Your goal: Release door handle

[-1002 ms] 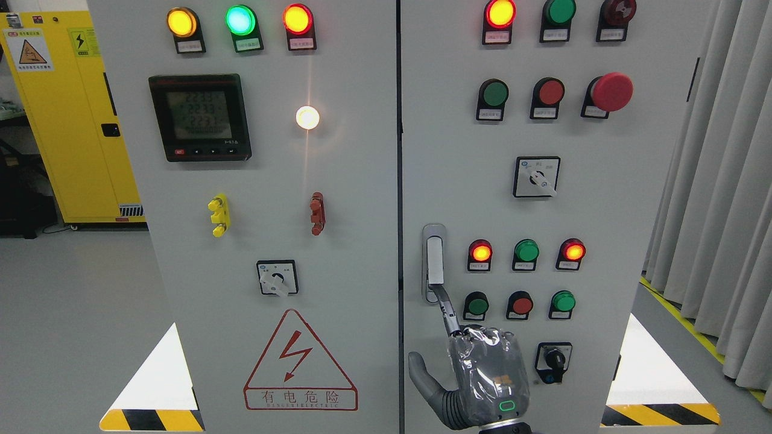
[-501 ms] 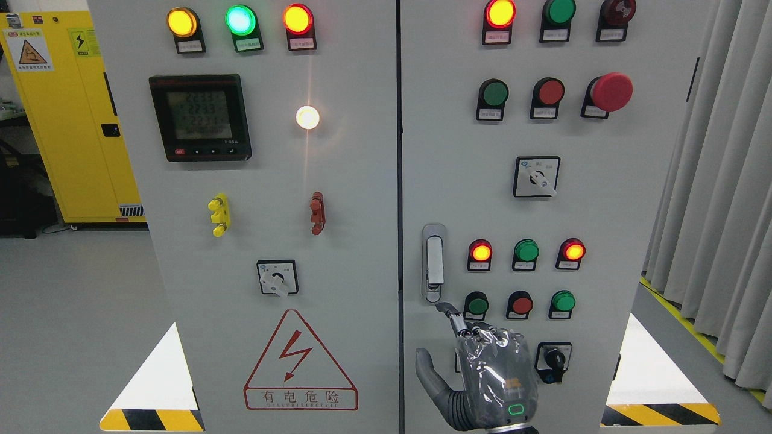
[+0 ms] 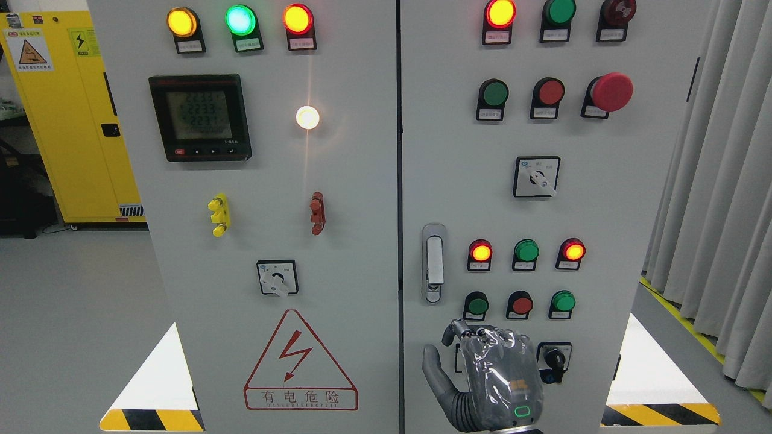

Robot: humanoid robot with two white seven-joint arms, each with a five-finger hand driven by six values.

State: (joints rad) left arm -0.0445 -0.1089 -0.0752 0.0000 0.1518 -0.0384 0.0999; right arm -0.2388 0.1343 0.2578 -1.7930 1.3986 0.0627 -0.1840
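Head view: a grey electrical cabinet with two doors fills the frame. The right door (image 3: 603, 211) carries rows of coloured lamps and push buttons, a red mushroom stop button (image 3: 611, 91) near its top right corner, and rotary switches. The door handle (image 3: 433, 263), a silver upright lever in a recessed plate, sits at the right door's left edge, just below mid-height, flat against the panel. The right hand (image 3: 482, 377), wrapped in clear plastic, rises at the bottom edge directly below the handle and apart from it, its back facing the camera. Its fingers (image 3: 467, 331) are curled inward at the tips and grip nothing; the thumb sticks out to the left. The left hand is out of view. Judging by the clear gap, the release looks done; the next move only calls for drawing the hand down and away without brushing the buttons beside it.
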